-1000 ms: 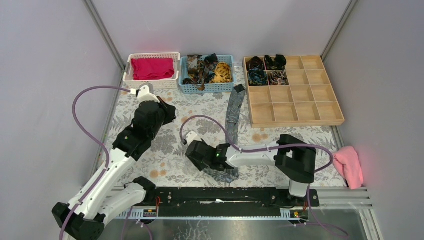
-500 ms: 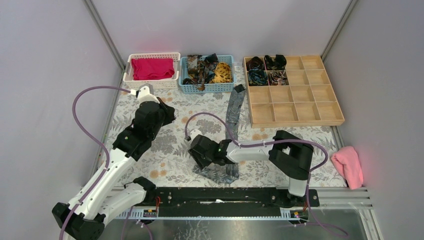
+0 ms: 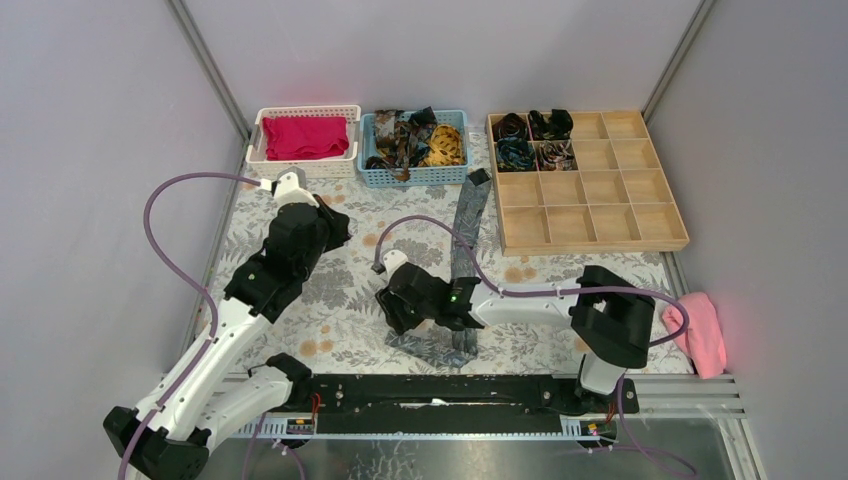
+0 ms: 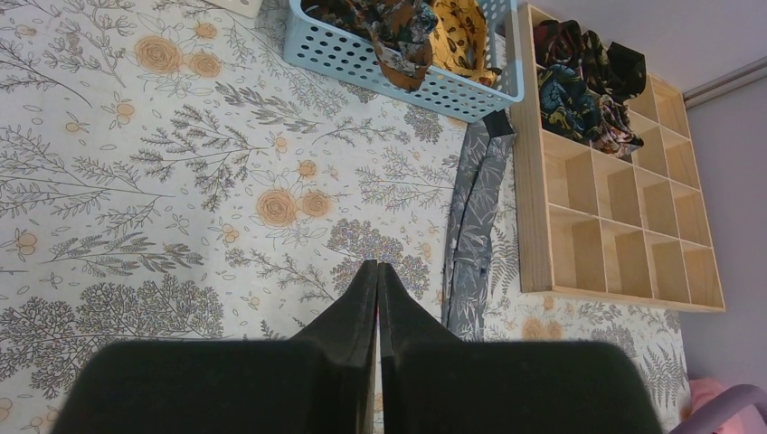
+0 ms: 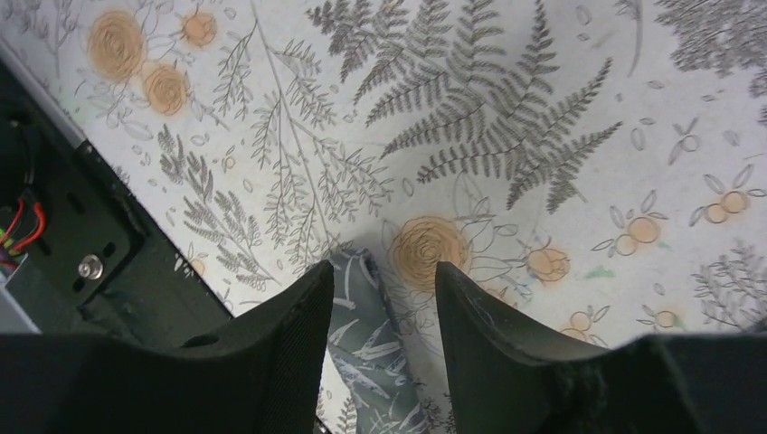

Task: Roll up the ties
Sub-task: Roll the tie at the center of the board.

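A long grey leaf-patterned tie [image 3: 466, 222] lies flat on the flowered table cover, running from beside the blue basket down toward the near edge. Its near end [image 5: 364, 318] lies under my right gripper [image 5: 384, 278], between the two spread fingers, which are not closed on it. In the top view the right gripper [image 3: 400, 318] hovers low over that end. My left gripper [image 3: 335, 222] is shut on nothing, left of the tie's middle. In the left wrist view its closed tips [image 4: 377, 268] hang over the cover, with the tie [image 4: 475, 217] to their right.
At the back stand a white basket [image 3: 260, 150] with a magenta cloth, a blue basket [image 3: 372, 175] of loose ties, and a wooden grid tray [image 3: 585, 235] with coiled ties [image 3: 530, 140] in its far-left cells. A pink cloth [image 3: 697, 330] lies near right. A black rail [image 3: 440, 390] runs along the near edge.
The right arm's elbow swung right and its gripper edged away from the near rail, uncovering more of the tie's near end. The left arm has not moved.
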Action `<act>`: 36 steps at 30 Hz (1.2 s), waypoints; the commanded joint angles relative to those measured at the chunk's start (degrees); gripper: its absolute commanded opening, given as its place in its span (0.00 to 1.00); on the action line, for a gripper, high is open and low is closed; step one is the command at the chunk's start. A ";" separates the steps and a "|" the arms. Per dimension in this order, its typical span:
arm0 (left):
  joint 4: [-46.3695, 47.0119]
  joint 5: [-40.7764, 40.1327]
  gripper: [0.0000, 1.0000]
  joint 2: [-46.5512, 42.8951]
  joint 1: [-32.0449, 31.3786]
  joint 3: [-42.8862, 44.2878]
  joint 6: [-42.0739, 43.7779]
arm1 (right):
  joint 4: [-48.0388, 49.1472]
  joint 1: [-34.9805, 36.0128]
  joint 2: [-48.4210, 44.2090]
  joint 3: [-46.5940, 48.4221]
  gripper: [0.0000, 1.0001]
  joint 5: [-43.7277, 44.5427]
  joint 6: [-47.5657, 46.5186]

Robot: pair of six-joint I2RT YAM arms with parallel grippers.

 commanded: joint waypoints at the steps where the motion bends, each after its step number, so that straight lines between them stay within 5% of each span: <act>1: 0.01 -0.18 0.05 -0.03 0.02 0.22 1.12 | 3.75 0.76 -0.05 -1.79 0.52 -6.44 1.03; 14: -0.03 -0.27 0.05 0.49 0.02 0.48 1.47 | 5.36 0.90 6.88 -2.85 0.47 -8.40 1.78; 22: 0.76 0.17 0.05 1.68 0.10 0.07 1.47 | 8.11 0.90 6.16 -5.72 0.13 -10.74 2.77; 28: 1.48 1.12 0.03 2.11 0.11 -0.36 1.45 | 8.24 0.89 -0.92 -8.52 0.01 -5.07 2.99; 36: 7.79 8.75 0.00 4.23 0.05 -3.07 2.32 | 3.55 2.29 -23.93 -16.80 0.00 6.16 7.06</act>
